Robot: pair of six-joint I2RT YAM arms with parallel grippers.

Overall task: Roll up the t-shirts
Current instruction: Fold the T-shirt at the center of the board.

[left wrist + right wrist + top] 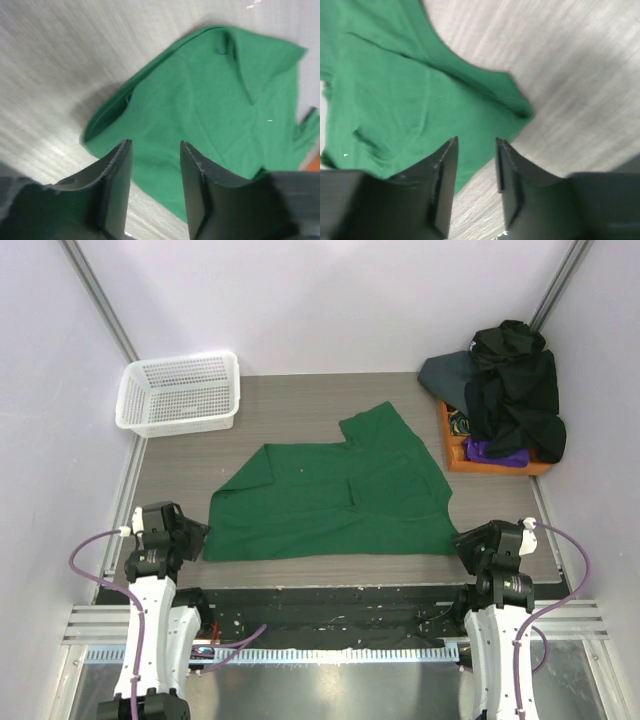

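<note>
- The green t-shirt [335, 500] lies spread flat in the middle of the tabletop [300, 400]. One sleeve points toward 1 o'clock and its long hem runs along the near side.
- At 10 o'clock I see the white mesh basket [180, 390], standing upright with its open grid floor showing.
- At 2 o'clock the orange tray [452, 445] carries a heap of t-shirts. A black one [515, 390] is piled on top, a dark slate one [445, 370] spills over the far-left side, and a purple one [495, 452] peeks out at the near edge.
- The left jaws sit at 8 o'clock, just above the green shirt's near-left corner [100, 127]. They are parted narrowly, with nothing between them.
- The right jaws sit at 4 o'clock over the near-right corner [520, 107]. They too have a narrow gap and hold nothing.
</note>
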